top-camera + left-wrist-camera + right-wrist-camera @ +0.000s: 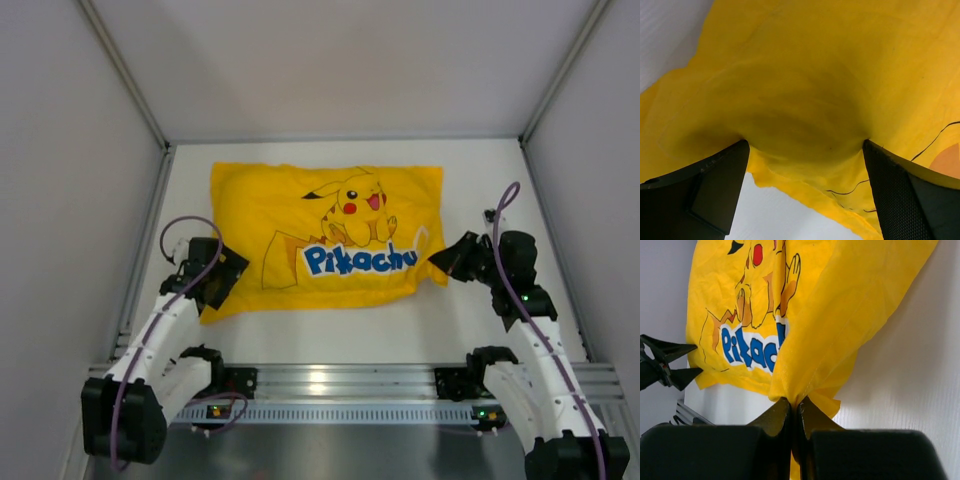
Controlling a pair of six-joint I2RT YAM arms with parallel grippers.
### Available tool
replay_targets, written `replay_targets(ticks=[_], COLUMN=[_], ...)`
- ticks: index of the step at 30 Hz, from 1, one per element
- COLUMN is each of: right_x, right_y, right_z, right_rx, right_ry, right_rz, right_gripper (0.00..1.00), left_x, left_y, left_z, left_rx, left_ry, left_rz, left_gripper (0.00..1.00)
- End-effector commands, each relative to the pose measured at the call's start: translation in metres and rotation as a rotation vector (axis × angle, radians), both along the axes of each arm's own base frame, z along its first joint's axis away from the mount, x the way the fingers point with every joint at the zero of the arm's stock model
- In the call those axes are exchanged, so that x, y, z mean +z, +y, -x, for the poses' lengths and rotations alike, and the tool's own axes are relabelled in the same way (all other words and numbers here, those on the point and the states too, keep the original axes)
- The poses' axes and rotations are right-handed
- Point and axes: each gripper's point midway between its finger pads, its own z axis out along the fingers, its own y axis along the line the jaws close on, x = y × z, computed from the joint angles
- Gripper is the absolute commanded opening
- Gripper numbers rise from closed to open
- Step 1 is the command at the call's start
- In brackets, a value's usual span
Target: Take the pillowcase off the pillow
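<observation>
The bright yellow pillowcase [290, 210] with the Pikachu print lies flat on the white table [350, 325], bulging as if filled. The pillow itself is hidden inside it. My left gripper [230, 278] is open at the case's near left corner. In the left wrist view the yellow fabric [815, 75] bulges between my spread fingers [804, 145], with its hem lying below them. My right gripper [442, 262] is shut on the near right corner of the pillowcase. In the right wrist view the cloth [840, 315] bunches into the closed tips [796, 402].
Grey walls stand close on the left and right, with metal posts [125, 75] running to the back corners. An aluminium rail [330, 385] runs along the near edge between the arm bases. My left gripper also shows in the right wrist view [665, 365].
</observation>
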Motion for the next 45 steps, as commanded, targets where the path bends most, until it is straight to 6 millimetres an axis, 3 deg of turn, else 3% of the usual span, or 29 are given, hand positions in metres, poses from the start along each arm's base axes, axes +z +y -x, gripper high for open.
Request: replay_targets(ticks=[1,3,4,5,8,9,10,14,16,19,20,22,23,24,25,26,27,28,29,30,31,32,33,36,40,45], right_x=[0.026,0.025,0.025,0.026,0.026,0.027,0.027,0.025,0.029,0.047,0.057,0.088,0.098,0.11,0.136,0.147,0.175,0.188,0.201,0.224,0.236,0.245,0.261,0.281,0.289,0.291], right_y=[0.001,0.002,0.003,0.003,0.005,0.005,0.005,0.006,0.006,0.006,0.008,0.009,0.01,0.01,0.012,0.011,0.011,0.012,0.013,0.013,0.013,0.013,0.013,0.013,0.014,0.015], right_z=[-0.003,-0.002,-0.001,-0.001,0.0,0.0,0.0,0.001,0.001,0.004,0.007,0.011,0.017,0.02,0.026,0.034,0.042,0.05,0.058,0.071,0.08,0.086,0.099,0.117,0.134,0.141], right_rx=[0.031,0.039,0.043,0.05,0.06,0.058,0.06,0.07,0.087,0.1,0.108,0.119,0.124,0.127,0.138,0.139,0.14,0.15,0.154,0.153,0.155,0.155,0.157,0.158,0.158,0.158], right_ry=[-0.096,-0.093,-0.093,-0.095,-0.093,-0.095,-0.096,-0.094,-0.104,-0.138,-0.162,-0.23,-0.239,-0.263,-0.321,-0.332,-0.395,-0.425,-0.457,-0.507,-0.533,-0.555,-0.587,-0.636,-0.662,-0.667], right_rz=[0.008,0.007,0.004,0.001,-0.004,-0.004,-0.004,0.0,0.013,0.026,0.024,0.024,0.023,0.024,0.025,0.026,0.031,0.034,0.035,0.037,0.036,0.039,0.039,0.042,0.027,0.007], right_gripper=[0.0,0.0,0.0,0.0,0.0,0.0,0.0,0.0,0.0,0.0,0.0,0.0,0.0,0.0,0.0,0.0,0.0,0.0,0.0,0.0,0.0,0.0,0.0,0.0,0.0,0.0], left_x=[0.011,0.012,0.001,-0.001,-0.015,-0.017,-0.021,-0.011,0.014,0.069,0.11,0.143,0.188,0.208,0.219,0.258,0.274,0.284,0.313,0.327,0.336,0.359,0.368,0.385,0.383,0.381], left_y=[-0.014,-0.014,-0.012,-0.011,-0.005,-0.004,-0.003,-0.017,-0.025,-0.026,-0.033,-0.037,-0.04,-0.04,-0.04,-0.04,-0.039,-0.04,-0.04,-0.042,-0.043,-0.043,-0.044,-0.046,-0.05,-0.047], left_z=[-0.029,-0.034,-0.028,-0.028,-0.021,-0.019,-0.018,-0.021,-0.023,-0.024,-0.023,-0.013,-0.007,-0.001,0.006,0.017,0.025,0.033,0.045,0.054,0.062,0.075,0.082,0.1,0.11,0.12], left_rx=[-0.081,-0.067,-0.052,-0.046,-0.022,-0.021,-0.023,-0.111,-0.171,-0.225,-0.287,-0.34,-0.385,-0.4,-0.415,-0.426,-0.429,-0.437,-0.446,-0.46,-0.466,-0.472,-0.481,-0.5,-0.522,-0.507], left_ry=[-0.214,-0.277,-0.272,-0.283,-0.256,-0.245,-0.226,-0.221,-0.273,-0.399,-0.499,-0.558,-0.664,-0.702,-0.707,-0.791,-0.818,-0.828,-0.894,-0.929,-0.947,-1.009,-1.033,-1.071,-1.068,-1.079], left_rz=[0.053,0.063,0.067,0.065,0.045,0.039,0.03,0.063,0.074,0.04,0.043,0.031,0.011,-0.001,-0.01,-0.027,-0.031,-0.03,-0.034,-0.028,-0.025,-0.027,-0.024,-0.015,0.008,0.003], left_gripper=[0.99,0.98,0.94,0.8,0.54,0.23,0.01,0.0,0.0,0.0,0.0,0.0,0.0,0.0,0.0,0.0,0.0,0.0,0.0,0.0,0.0,0.0,0.0,0.0,0.0,0.0])
